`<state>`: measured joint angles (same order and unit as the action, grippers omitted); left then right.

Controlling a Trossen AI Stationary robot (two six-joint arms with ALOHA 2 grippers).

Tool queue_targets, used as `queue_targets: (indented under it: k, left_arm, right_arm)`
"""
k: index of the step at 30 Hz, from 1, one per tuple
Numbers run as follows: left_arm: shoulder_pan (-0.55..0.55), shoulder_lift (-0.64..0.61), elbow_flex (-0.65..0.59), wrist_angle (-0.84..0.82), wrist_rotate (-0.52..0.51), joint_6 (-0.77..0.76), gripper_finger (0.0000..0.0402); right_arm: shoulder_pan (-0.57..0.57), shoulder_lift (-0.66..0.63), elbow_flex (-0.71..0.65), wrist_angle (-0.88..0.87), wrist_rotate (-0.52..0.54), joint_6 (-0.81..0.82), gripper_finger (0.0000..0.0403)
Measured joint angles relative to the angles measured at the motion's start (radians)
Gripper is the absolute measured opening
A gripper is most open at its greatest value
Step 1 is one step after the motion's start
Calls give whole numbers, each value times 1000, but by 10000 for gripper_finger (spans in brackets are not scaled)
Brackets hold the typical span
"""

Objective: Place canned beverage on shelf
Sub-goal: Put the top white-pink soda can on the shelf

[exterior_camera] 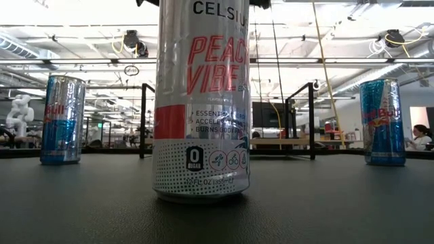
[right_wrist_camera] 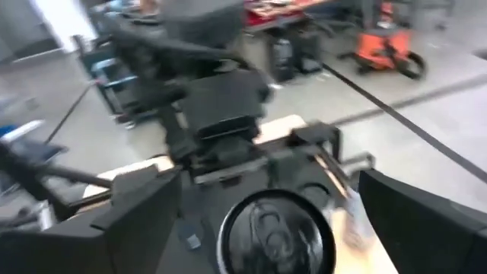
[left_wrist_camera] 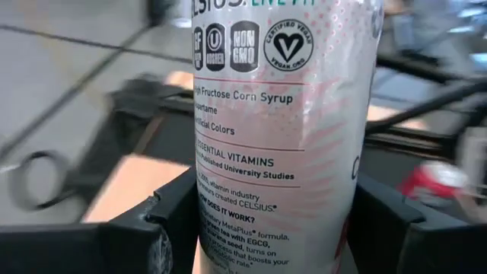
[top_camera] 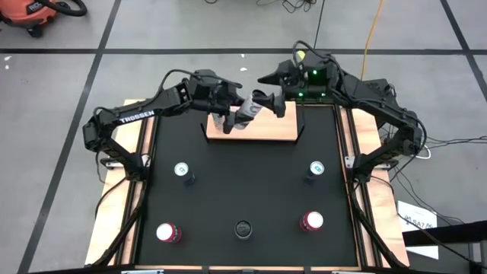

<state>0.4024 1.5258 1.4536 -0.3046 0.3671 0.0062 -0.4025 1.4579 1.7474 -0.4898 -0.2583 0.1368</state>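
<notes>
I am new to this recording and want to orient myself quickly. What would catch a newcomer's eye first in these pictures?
Most striking is the meeting of both arms over the shelf at the table's far edge: the left gripper holds a pale can tilted above the wooden board, and the right gripper, jaws open, sits at the can's top end. Next, a tall Celsius can fills the low view, with a blue can on each side.

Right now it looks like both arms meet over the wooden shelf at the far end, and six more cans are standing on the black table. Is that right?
Not quite: five cans stand on the black table, not six. The high view shows two blue-topped cans, two red ones and a dark-topped one. Both arms do meet over the wooden shelf.
</notes>
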Motion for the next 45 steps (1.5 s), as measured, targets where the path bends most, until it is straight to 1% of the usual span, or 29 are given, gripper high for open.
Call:
queue_targets:
  k: [2,5,13,17,25,27,29,31,33,35,38,39,41,42,44,45]
  left_arm:
    - [12,-1,0,13,43,-3,244]
    - [22,-1,0,16,44,-3,244]
    - [30,-1,1,72,44,-2,244]
    - [30,-2,1,76,44,-1,244]
    - [32,-2,1,78,10,0,245]
    - [31,-2,1,78,-16,3,245]
    - [31,-3,1,76,-39,3,248]
    - [39,-13,2,61,-56,7,259]
    - [54,-30,2,13,-93,3,278]
    - [71,-51,2,-39,-159,-4,302]
    - [87,-97,5,-146,-264,-4,335]
    - [91,-108,7,-173,-289,-2,343]
    - [95,-120,6,-243,-325,-1,357]
    - [98,-124,5,-271,-337,-2,361]
    - [100,-134,5,-312,-362,-2,366]
    - [101,-138,5,-328,-376,-2,367]
  right_arm:
    - [-4,15,12,-13,-43,-23,394]
    - [-8,30,15,-17,-76,-29,395]
    - [-9,59,17,-50,-46,-28,387]
    - [-10,57,17,-47,-4,-22,356]
    - [-19,58,16,-56,-5,-18,258]
    - [-24,58,16,-52,-8,-27,239]
    - [-33,64,16,-39,-12,-33,236]
    - [-47,76,16,-28,-9,-43,236]
    - [-62,102,16,-17,9,-41,236]
    - [-77,134,16,-15,35,-39,242]
    - [-99,195,11,-68,55,-70,247]
    - [-105,218,11,-57,71,-80,247]
    - [-113,253,11,-56,102,-112,247]
    - [-115,263,11,-67,102,-126,246]
    - [-116,291,13,-53,116,-173,246]
    - [-116,309,15,-38,140,-203,246]
